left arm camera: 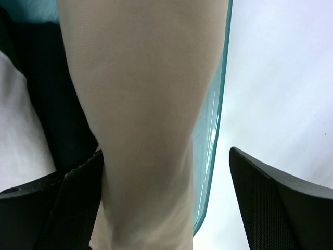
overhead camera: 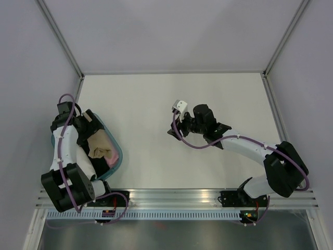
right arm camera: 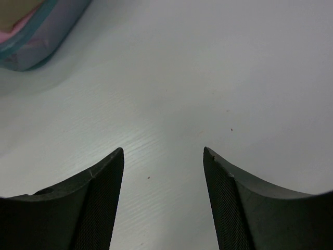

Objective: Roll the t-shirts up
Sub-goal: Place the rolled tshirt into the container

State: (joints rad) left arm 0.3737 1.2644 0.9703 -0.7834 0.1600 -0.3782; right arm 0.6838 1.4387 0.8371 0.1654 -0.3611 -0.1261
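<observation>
Illumination is bright, diffuse and even. A glare streak marks the basket (left arm camera: 212, 136) rim; the tan t-shirt (left arm camera: 145, 104) beside it appears blurred.

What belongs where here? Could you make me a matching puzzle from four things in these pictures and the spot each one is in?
Things:
1. tan t-shirt
2. pink t-shirt
3. basket
4. right end effector

Places:
A. open and empty, above the middle of the bare table
B. at the table's left edge
C. on top of the pile inside the basket
D. peeking out from under the tan cloth

Pairs: 1-C, 2-D, 3-B, 4-A
</observation>
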